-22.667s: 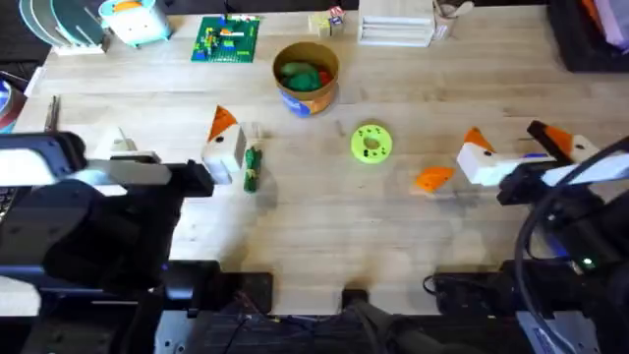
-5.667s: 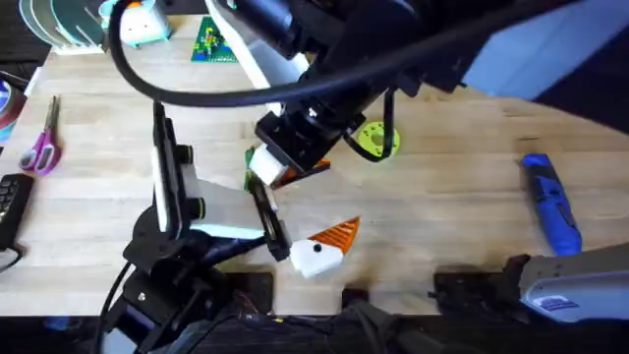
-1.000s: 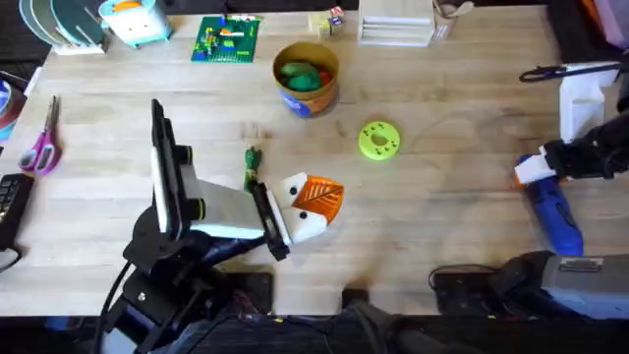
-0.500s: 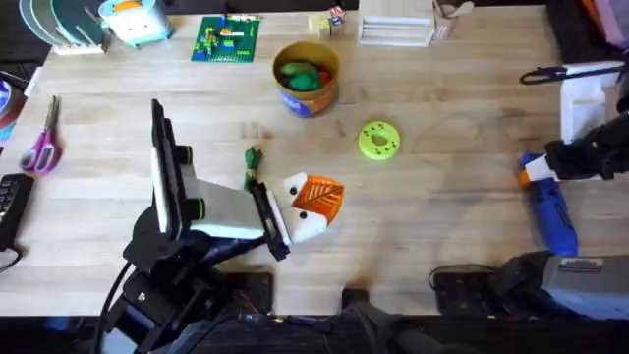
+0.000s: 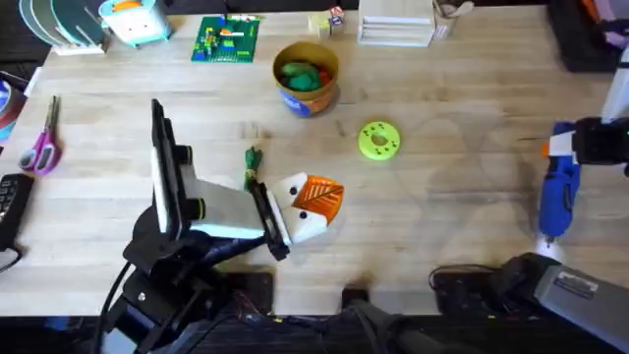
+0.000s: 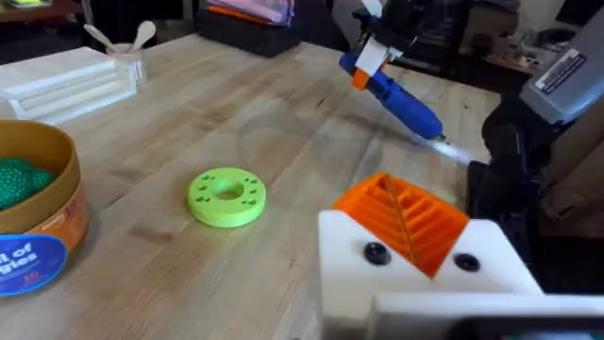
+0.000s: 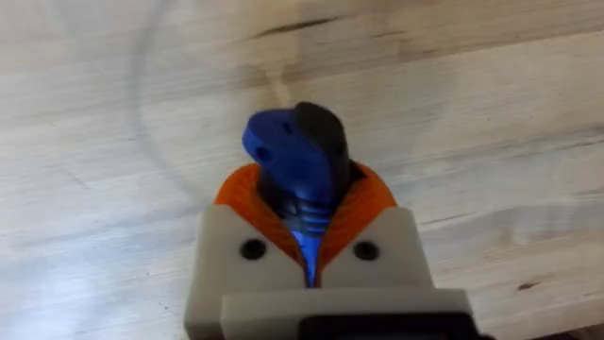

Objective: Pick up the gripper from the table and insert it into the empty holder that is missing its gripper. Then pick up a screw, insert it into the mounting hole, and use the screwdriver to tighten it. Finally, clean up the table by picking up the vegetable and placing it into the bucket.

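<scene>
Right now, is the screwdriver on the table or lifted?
Lifted. The right end effector clamps the screwdriver; in the left wrist view it hangs tilted above the table.

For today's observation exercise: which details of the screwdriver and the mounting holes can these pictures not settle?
- Screwdriver bit: hidden in the right wrist view behind the tool's own body and the right gripper; too thin overhead.
- Mounting holes on the white mount, left wrist view: two dark dots; whether screws sit there is too small to tell.

My right gripper (image 7: 310, 236) is out at the far right edge, wrist angled down, orange pads pinched tight on the screwdriver (image 5: 557, 195). My left gripper (image 5: 313, 205) sits low near the middle, arm folded back over its base.
</scene>
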`<action>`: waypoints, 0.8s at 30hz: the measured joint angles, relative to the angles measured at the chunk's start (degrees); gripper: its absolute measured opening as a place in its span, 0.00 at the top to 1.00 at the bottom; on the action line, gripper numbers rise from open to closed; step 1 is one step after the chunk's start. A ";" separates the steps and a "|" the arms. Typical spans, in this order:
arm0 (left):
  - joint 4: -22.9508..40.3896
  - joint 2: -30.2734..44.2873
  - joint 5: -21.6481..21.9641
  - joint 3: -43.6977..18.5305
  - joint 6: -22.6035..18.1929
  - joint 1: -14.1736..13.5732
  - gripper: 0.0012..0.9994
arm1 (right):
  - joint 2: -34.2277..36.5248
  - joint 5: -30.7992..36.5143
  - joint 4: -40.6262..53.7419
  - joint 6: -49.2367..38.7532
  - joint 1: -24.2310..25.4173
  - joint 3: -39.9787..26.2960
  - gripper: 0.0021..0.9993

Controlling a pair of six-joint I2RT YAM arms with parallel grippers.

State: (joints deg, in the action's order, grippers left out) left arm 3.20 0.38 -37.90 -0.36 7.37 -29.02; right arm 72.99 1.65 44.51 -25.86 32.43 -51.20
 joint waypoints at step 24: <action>0.00 -0.01 0.00 0.00 0.01 0.00 1.00 | -26.65 -12.92 -40.05 33.83 -46.52 0.17 0.98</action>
State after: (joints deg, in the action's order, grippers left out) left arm 3.20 0.38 -37.90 -0.36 7.37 -29.02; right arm 46.34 -11.27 4.46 7.97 -14.08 -51.03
